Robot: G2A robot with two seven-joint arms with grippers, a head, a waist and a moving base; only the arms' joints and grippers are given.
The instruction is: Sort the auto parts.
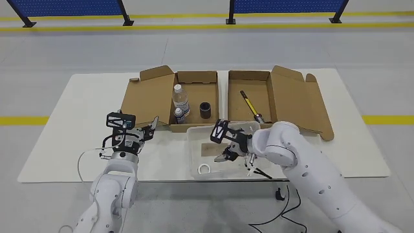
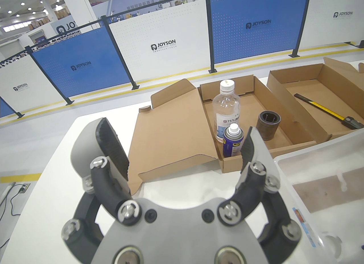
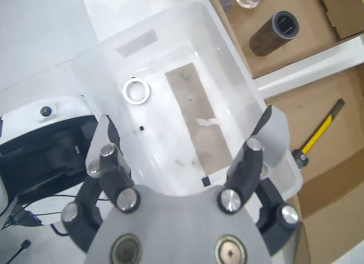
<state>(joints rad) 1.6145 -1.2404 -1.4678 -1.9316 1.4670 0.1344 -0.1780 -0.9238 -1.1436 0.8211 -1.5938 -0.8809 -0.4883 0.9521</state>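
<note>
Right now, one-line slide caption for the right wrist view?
Open right gripper above the clear bin holding a metal ring; dark cylinder in the cardboard box alongside.

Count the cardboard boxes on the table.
2. The first box holds a clear bottle, spray can and dark cylinder; the second box, beside it, holds a yellow-handled tool.

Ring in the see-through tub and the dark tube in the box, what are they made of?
The ring looks like metal: silvery, smooth and bright against the tub. The dark tube in the cardboard box is probably metal too, with a dull, brownish-grey outside and a shinier rim at its open end.
</note>
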